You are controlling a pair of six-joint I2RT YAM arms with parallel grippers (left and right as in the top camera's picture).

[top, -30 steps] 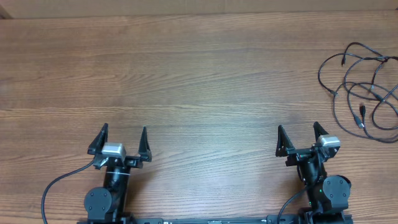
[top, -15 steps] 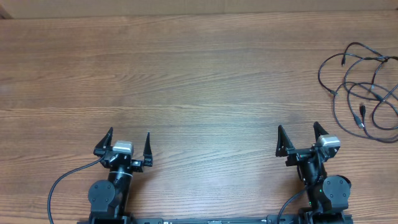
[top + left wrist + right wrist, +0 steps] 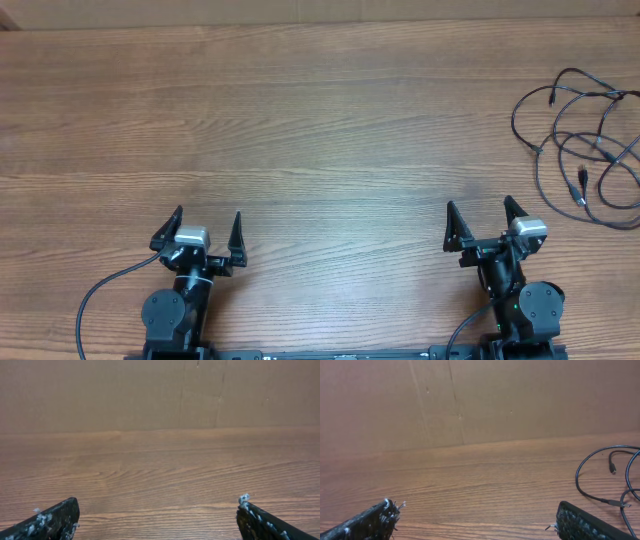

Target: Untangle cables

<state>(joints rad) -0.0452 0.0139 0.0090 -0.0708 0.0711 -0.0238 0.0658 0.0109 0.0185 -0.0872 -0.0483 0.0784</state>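
Observation:
The cables (image 3: 580,150) are thin black cords in a loose tangle of loops at the far right of the wooden table, with small plugs at their ends. Part of the tangle shows at the right edge of the right wrist view (image 3: 610,480). My left gripper (image 3: 207,222) is open and empty near the front left of the table. It also shows in the left wrist view (image 3: 157,510). My right gripper (image 3: 482,214) is open and empty near the front right, well short of the cables. It also shows in the right wrist view (image 3: 477,512).
A brown cardboard wall (image 3: 470,400) stands along the table's far edge. A thick black arm wire (image 3: 95,295) loops beside the left arm base at the front edge.
My left arm drew back a little toward the front edge between one second and half a second ago. It has held still since. The right arm and the cables have not moved.

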